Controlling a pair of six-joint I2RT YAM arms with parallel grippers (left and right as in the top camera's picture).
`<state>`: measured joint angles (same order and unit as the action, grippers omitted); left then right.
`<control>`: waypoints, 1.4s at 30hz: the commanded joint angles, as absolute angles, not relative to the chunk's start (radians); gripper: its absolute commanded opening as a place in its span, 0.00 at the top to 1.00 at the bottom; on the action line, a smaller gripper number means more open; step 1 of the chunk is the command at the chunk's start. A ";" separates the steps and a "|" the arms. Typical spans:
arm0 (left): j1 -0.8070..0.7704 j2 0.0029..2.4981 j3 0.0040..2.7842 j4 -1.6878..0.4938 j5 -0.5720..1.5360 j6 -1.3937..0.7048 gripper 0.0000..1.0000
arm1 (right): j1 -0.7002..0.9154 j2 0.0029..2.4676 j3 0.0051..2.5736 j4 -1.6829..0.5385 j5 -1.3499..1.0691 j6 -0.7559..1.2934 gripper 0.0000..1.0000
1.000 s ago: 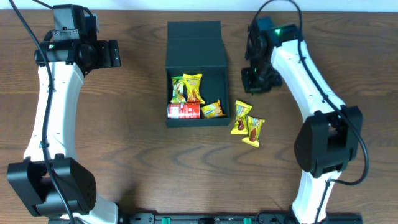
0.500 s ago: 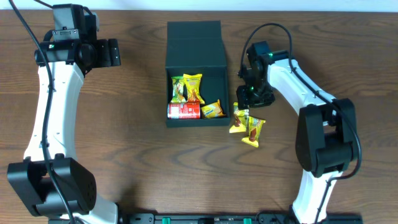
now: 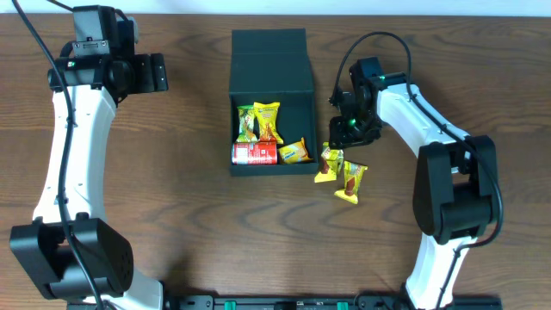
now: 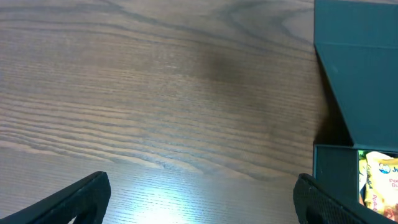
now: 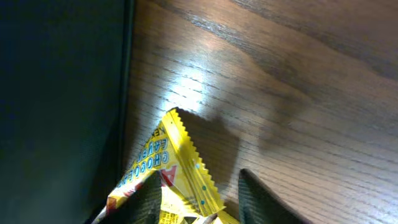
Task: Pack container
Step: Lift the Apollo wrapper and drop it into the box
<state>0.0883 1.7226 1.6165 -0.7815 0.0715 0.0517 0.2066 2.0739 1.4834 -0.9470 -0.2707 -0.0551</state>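
We log the dark teal-green square matte box (image 3: 269,65): long axis front-to-back, lid open rearward, open wooden counter (image 3: 189,215) leftward; left hand (image 3: 159,73) spread; right hand (image 5: 199,202) straddles yellow snack packet (image 5: 168,162), clamping unclear.

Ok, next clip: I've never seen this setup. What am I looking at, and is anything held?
These are two robot arms at a wooden table. One picture looks straight down from above, showing the left arm and right arm; the other two come from a camera on each wrist. In the middle sits the container, lid open, with snack packets and a red can inside. The left fingers are spread wide over bare wood, holding nothing. The right fingers straddle the nearer yellow packet beside the container; whether they grip it is unclear. A second yellow packet lies further out.
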 commanded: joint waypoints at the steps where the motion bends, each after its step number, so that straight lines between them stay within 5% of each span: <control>1: 0.093 1.733 1.624 -0.781 0.075 0.044 0.05 | 0.203 2.082 1.476 -0.947 -0.297 -0.061 0.80; 5: 0.093 1.733 1.624 -0.781 0.075 0.044 0.05 | 0.203 2.082 1.476 -0.954 -0.298 -0.060 0.98; 13: 0.093 1.733 1.624 -0.781 0.079 0.044 0.05 | 0.180 2.081 1.563 -0.993 -0.322 -0.044 0.99; 27: 0.093 1.733 1.624 -0.788 0.079 0.044 0.05 | 0.216 2.080 2.199 -1.198 -0.405 -0.062 0.98; 42: 0.093 1.733 1.624 -0.778 0.078 0.046 0.05 | 0.319 2.162 2.041 -1.243 -0.802 -0.271 0.99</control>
